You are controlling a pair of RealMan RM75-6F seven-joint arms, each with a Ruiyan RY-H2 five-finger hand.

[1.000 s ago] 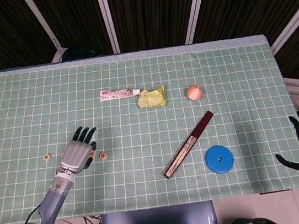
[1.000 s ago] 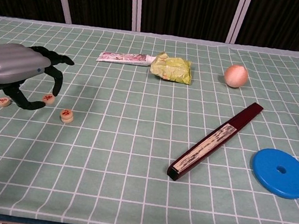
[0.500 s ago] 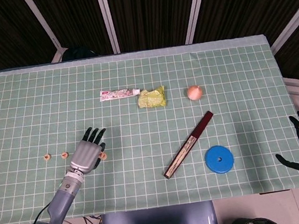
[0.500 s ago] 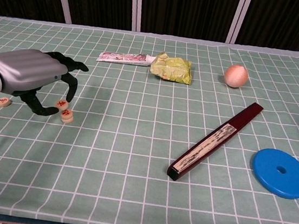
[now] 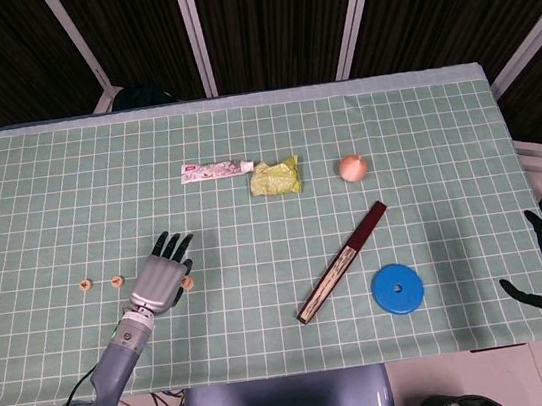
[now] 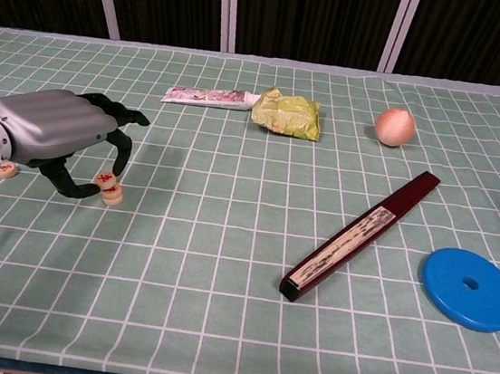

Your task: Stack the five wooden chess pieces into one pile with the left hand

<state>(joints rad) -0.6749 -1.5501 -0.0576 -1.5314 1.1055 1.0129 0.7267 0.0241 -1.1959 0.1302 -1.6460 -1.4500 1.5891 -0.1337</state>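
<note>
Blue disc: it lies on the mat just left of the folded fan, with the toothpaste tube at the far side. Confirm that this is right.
Not quite. The blue disc lies on the mat to the right of the folded fan, not left of it; the head view shows this plainly, and the chest view agrees. The rest holds: the toothpaste tube does lie at the far side.

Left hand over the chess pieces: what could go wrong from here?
1. The left hand holds one chess piece in its fingers, right above another piece; a skewed release could slide it off.
2. Two more pieces lie apart to the left; the forearm may sweep them.
3. Fewer than five pieces show, so some may be hidden.
</note>
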